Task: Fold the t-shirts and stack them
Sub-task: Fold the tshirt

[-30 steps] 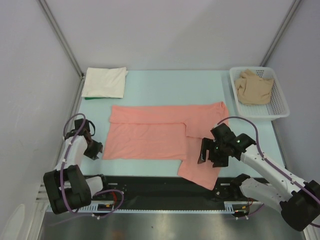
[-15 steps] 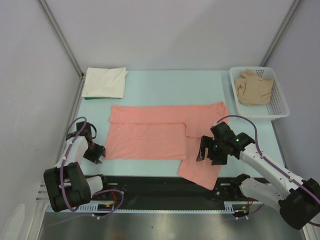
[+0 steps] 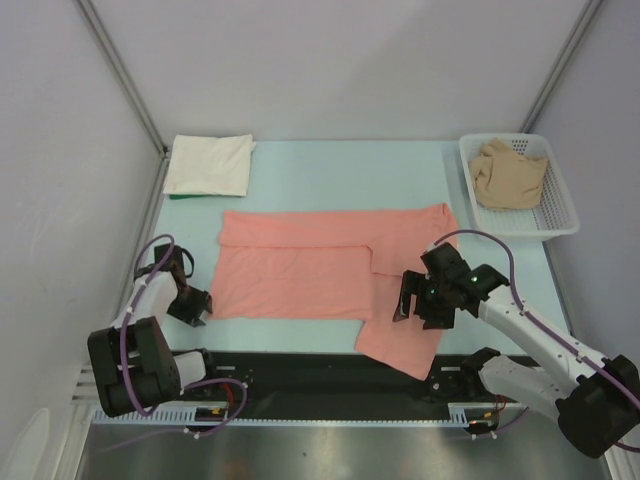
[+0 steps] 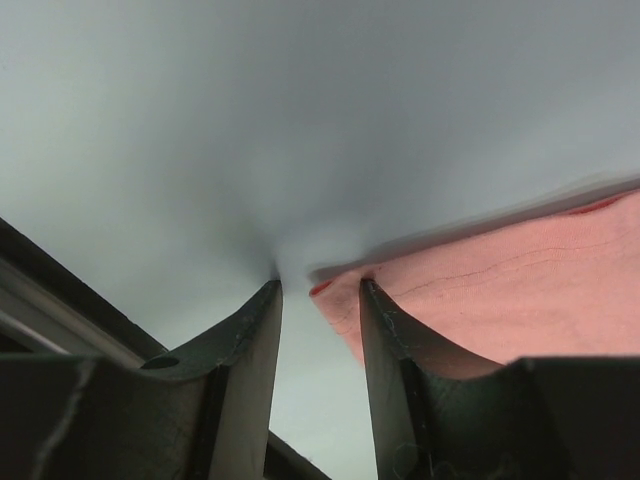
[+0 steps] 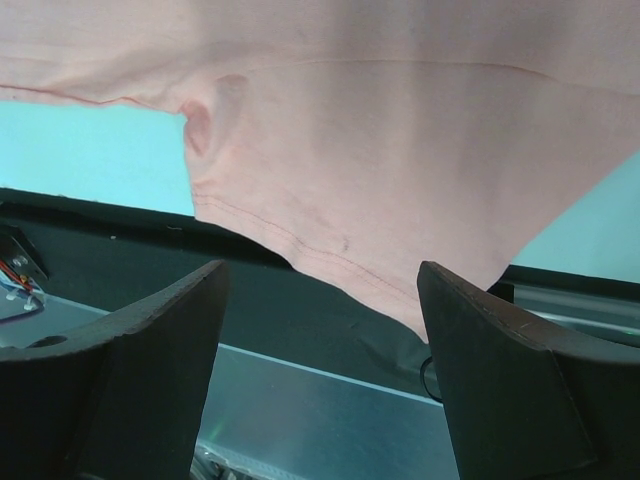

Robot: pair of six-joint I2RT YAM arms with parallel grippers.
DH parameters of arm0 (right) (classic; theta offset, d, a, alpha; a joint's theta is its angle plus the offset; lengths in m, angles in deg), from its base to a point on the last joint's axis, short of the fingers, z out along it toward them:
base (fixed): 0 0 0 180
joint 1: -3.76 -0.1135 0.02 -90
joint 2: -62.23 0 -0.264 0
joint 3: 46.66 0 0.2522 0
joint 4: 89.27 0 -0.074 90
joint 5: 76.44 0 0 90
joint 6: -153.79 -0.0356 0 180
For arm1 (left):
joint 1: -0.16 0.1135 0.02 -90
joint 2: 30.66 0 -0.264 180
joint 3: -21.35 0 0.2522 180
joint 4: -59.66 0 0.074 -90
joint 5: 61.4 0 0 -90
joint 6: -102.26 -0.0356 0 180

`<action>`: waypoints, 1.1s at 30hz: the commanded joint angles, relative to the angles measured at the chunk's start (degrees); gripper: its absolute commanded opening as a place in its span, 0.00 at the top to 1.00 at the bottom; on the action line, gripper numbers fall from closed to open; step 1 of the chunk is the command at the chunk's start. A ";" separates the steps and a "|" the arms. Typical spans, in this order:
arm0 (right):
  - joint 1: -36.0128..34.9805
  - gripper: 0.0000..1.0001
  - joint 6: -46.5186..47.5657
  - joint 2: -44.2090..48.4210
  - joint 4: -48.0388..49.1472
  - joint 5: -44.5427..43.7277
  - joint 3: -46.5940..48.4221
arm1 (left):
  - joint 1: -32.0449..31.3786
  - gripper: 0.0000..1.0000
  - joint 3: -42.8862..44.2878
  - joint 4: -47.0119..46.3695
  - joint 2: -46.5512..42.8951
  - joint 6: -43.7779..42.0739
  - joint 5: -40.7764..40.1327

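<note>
The salmon-pink t-shirt (image 3: 300, 270) is soft matt cloth, the table (image 3: 330, 175) smooth, the basket (image 3: 528, 222) plastic mesh.

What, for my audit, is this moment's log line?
left jaws open by salmon-pink cloth t-shirt corner | right jaws open above it

Robot lab cell w/ plain white walls (image 3: 340, 60), alu posts (image 3: 119, 70).

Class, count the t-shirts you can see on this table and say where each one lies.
3. Pink shirt spread mid-table; cream shirt folded, far left; tan shirt crumpled in the basket. Others may hide beneath.
</note>
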 commanded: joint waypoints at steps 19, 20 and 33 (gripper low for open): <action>6.24 0.34 -14.69 1.18 -3.07 -2.11 -11.73 | 0.45 1.00 -3.61 -8.91 -1.77 -2.22 4.11; 6.67 0.35 -14.78 1.18 -2.29 -2.72 -12.45 | 0.45 1.00 -3.96 -9.09 -2.21 -2.14 4.55; 10.46 0.63 -14.78 1.18 -1.05 -5.72 -13.95 | 0.45 0.99 -5.55 -9.88 -6.00 -1.34 8.24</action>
